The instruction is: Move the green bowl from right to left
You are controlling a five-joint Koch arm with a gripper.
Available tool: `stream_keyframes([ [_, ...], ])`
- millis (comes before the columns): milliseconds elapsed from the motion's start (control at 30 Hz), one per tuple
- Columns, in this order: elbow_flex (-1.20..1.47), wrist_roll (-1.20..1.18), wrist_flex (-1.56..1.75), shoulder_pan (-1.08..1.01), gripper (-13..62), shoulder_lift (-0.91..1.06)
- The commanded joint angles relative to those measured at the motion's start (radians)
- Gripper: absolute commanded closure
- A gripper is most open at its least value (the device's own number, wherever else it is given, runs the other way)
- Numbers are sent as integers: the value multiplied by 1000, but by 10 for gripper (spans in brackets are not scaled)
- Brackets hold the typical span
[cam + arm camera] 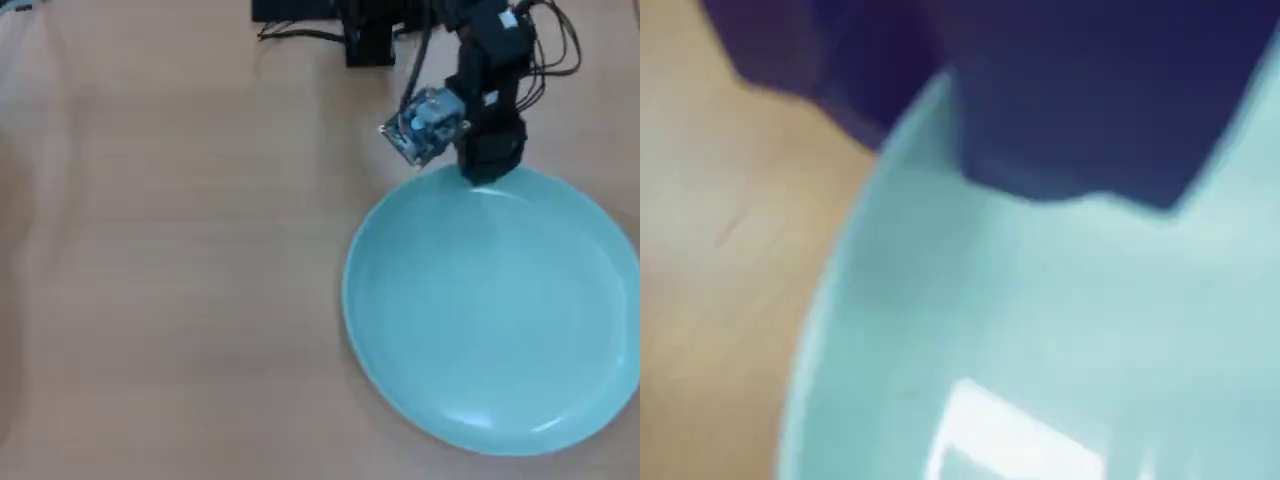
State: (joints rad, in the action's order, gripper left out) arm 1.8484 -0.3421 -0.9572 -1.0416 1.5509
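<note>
The green bowl (pixel 495 315) is a wide, shallow pale turquoise dish lying flat on the wooden table at the right of the overhead view. It fills the right and lower part of the wrist view (pixel 1040 340). My black gripper (pixel 488 168) is lowered onto the bowl's far rim. In the wrist view the gripper (pixel 940 120) straddles that rim. One dark jaw is inside the bowl and the other is outside it, and both lie against the rim. The jaws look shut on the rim.
The arm's base (pixel 370 35) and cables (pixel 555 45) are at the top edge of the overhead view. Bare wooden table (pixel 170 260) stretches over the whole left half. The bowl's right side reaches the frame's right edge.
</note>
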Motion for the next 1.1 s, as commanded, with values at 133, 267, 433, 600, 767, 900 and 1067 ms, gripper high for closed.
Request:
stream_keyframes([
  [133, -150, 38, 9, 144, 561, 9],
  [267, -153, 31, 12, 221, 561, 9],
  [433, -164, -2, 12, 307, 561, 6],
  [600, -169, -48, 17, 364, 560, 5],
  [767, -175, -57, 23, 408, 561, 3],
  [900, -176, -57, 28, 434, 561, 2],
  [1067, -176, -57, 28, 457, 561, 0],
])
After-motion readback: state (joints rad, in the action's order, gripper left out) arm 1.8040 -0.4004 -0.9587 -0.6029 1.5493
